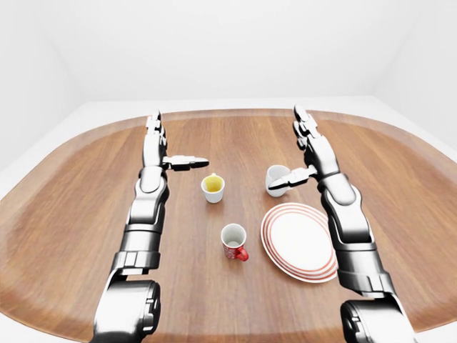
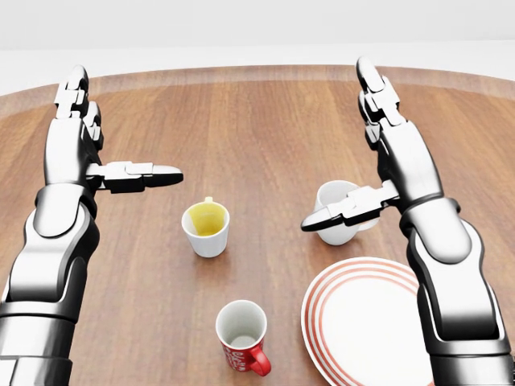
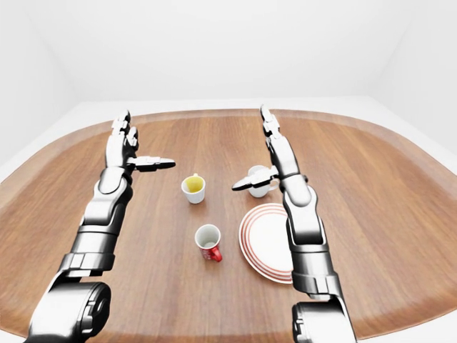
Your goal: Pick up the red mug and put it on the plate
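Head view close, downward; eye views wider, sharing table (image 1: 71, 214).

A wooden table (image 2: 257, 121) holds 2 white cups: one yellow inside (image 2: 206, 228), one plain (image 2: 331, 211).

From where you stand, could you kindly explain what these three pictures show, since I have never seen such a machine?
They are simulator renders from three cameras on a humanoid robot's head, looking out over its own metal arms. The left hand and right hand hover open above a rectangular wooden table; neither holds anything. On the table stand a red mug, a striped plate to its right, a white cup with a yellow inside and a plain white mug partly behind the right hand.
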Controlling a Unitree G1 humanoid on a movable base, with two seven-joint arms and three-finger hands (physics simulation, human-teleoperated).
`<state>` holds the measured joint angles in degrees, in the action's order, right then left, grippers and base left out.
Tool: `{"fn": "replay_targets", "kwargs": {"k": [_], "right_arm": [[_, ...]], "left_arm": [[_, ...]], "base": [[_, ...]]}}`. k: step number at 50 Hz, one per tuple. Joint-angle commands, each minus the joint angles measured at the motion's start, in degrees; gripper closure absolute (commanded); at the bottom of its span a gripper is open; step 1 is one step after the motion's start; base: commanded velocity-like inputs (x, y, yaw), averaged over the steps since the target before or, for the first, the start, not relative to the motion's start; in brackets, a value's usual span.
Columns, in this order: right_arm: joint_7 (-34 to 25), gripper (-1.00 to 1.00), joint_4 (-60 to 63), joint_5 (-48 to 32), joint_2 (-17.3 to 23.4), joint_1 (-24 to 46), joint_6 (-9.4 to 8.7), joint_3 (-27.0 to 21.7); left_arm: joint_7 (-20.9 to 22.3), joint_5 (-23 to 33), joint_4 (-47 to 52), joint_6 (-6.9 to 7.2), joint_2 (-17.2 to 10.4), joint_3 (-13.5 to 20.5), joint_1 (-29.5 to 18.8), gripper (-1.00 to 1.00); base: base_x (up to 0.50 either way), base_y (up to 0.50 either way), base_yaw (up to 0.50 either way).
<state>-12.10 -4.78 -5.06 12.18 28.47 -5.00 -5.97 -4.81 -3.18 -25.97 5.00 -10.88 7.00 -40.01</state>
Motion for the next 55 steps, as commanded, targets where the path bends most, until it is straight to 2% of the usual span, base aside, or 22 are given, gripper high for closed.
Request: {"fn": "replay_targets", "kwargs": {"k": [1,23,40,55], "right_arm": [[-4.46,-1.00,-4.14,-8.22,-0.65,2.64,0.00,2.24],[-8.98,-1.00,-12.97,-22.25,-3.81,6.85,0.00,5.93],[-10.04,-1.00,-16.50,-26.89,-5.68,6.07,0.00,7.08],[-7.83,-1.00,-25.10,-29.49,-7.78,6.06,0.00,8.54]], "left_arm": [[0.06,-0.18,-0.12,0.00,-0.18,0.07,-0.07,-1.00],[-0.06,-0.24,-1.64,0.00,-0.27,0.13,-0.38,-1.00],[-0.35,-0.30,-3.50,0.00,-0.20,0.06,-0.96,-1.00],[-0.23,-0.38,-3.29,0.00,-0.34,0.08,-0.95,-1.00]], "base": [[0.00,0.00,0.00],[0.00,0.00,0.00],[0.00,0.00,0.00],[0.00,0.00,0.00]]}}
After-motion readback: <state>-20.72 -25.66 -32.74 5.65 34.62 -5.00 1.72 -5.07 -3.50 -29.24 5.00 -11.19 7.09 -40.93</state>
